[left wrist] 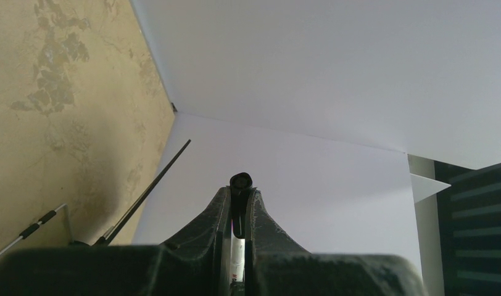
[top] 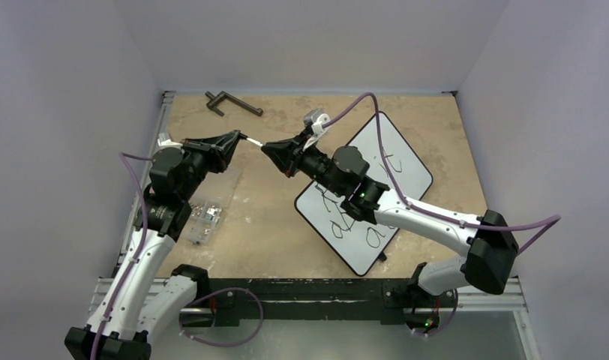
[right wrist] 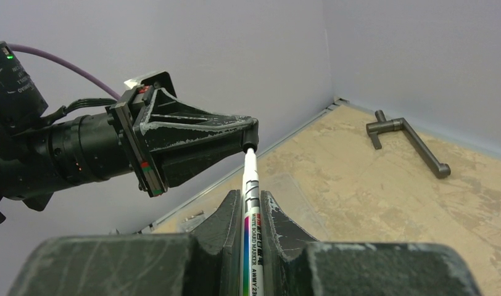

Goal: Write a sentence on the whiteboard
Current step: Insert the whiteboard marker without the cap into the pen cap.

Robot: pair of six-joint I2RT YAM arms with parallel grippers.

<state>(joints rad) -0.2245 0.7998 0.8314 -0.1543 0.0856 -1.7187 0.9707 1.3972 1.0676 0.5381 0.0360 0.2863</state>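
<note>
The whiteboard (top: 410, 169) lies tilted on the table at the right, partly under my right arm. The sentence (top: 390, 156) shows on it as black handwritten letters, some hidden by the arm. My right gripper (top: 265, 148) is raised over the table's middle and shut on the white marker (right wrist: 253, 216) by its barrel (top: 253, 140). My left gripper (top: 240, 136) meets it tip to tip and is shut on the marker's black cap (left wrist: 242, 185) at the marker's far end. In the right wrist view my right gripper (right wrist: 252, 198) points at my left gripper (right wrist: 251, 129).
A dark metal crank handle (top: 232, 103) lies at the back of the table, also in the right wrist view (right wrist: 408, 139). A clear plastic sheet (top: 215, 191) with small clear parts (top: 204, 217) lies under the left arm. Walls close three sides.
</note>
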